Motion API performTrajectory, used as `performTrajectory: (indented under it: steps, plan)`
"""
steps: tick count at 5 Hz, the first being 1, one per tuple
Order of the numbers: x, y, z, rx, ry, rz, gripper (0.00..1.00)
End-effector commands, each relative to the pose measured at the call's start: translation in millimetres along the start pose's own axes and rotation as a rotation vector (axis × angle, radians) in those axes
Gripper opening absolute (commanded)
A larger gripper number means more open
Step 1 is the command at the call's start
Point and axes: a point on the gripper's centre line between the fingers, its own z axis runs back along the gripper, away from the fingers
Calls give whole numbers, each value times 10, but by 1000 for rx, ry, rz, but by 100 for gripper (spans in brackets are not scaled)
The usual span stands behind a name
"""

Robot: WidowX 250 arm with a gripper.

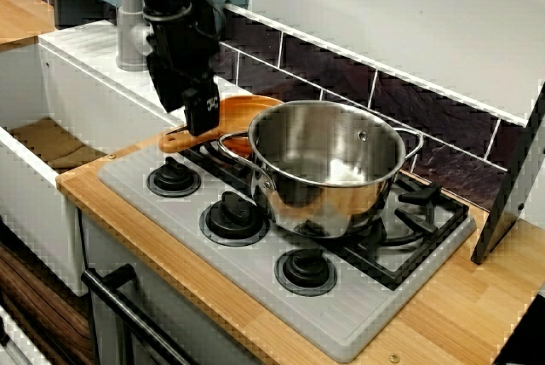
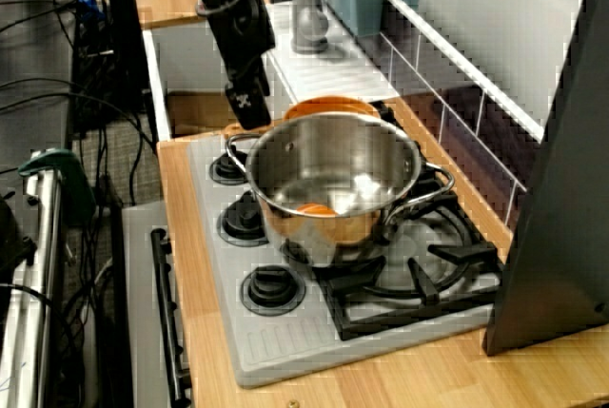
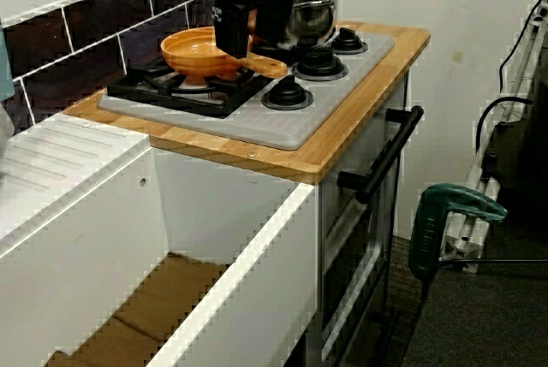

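The claw [image 1: 202, 123] is seen low over the stove, its dark fingers pointing straight down. Their tips are placed at the handle [image 1: 182, 138] of an orange pan [image 1: 248, 112]. Whether the handle is touched cannot be told. The fingers are apart.

In the view from the sink side, the pan's bowl [image 3: 192, 49] is found just behind the claw [image 3: 244, 46] on the black burner grate [image 3: 171, 85]. The handle [image 3: 271, 65] is shown sticking out below the claw toward the knobs. In the view facing the tiled wall, a steel pot [image 1: 328, 165] is seen just beside the claw, on the near side of the pan, and its rim overlaps the pan's edge there. In the high view along the stove, the pot [image 2: 328, 175] lies in front of the claw [image 2: 249, 111], with the pan [image 2: 328, 106] behind the pot.

Three black knobs are set in a row below and forward of the claw, the nearest one [image 1: 174, 179] just under it. A white sink [image 1: 51, 139] and a grey tap base [image 1: 129, 37] are placed on the claw's other side, away from the pot.
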Motion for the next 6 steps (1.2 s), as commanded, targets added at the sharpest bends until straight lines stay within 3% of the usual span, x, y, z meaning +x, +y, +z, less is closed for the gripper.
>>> performTrajectory:
  steps: [1,4,6]
  plan:
    - [-37,-13,-32,12,-10,-10,100]
    - [-101,-48,-148,23,-7,5,100]
    - [-43,-22,-161,18,1,13,97]
